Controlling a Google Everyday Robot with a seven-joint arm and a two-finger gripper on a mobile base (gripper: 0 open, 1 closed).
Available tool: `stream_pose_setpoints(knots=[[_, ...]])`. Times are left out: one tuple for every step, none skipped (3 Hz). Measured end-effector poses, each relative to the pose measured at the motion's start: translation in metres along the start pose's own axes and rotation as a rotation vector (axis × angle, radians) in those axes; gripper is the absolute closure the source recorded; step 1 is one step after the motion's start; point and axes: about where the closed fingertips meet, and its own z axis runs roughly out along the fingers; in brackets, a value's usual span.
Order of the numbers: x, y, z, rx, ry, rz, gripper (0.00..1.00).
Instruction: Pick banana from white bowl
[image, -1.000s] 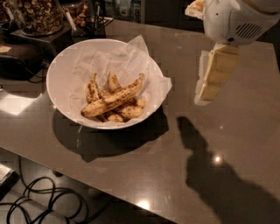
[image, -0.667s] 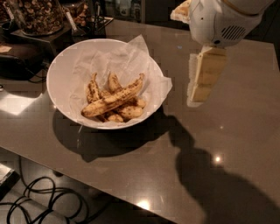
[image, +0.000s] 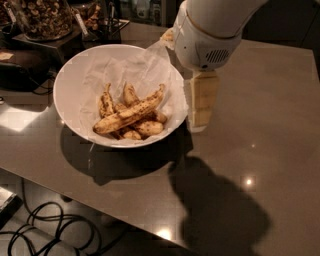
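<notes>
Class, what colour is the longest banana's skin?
Banana: yellow, brown-speckled; camera view. Tool hangs beside white bowl.

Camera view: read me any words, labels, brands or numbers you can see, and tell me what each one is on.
No text can be read anywhere.
White bowl, banana, table: no print.
Gripper, just right of the bowl's rim: no marking.
Containers at the back: anything on them is too blurred to read.

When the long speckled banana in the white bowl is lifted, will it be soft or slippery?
The long brown-speckled yellow banana looks overripe, so probably soft and easily bruised. It lies across shorter bananas, so it may shift them. The gripper hangs just outside the white bowl.
</notes>
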Motion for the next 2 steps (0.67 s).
stream_pose_setpoints(knots=[[-0.001, -0.001, 0.000, 0.001, -0.001, -0.002, 0.00], [-0.016, -0.014, 0.004, 0.016, -0.037, -0.045, 0.00]])
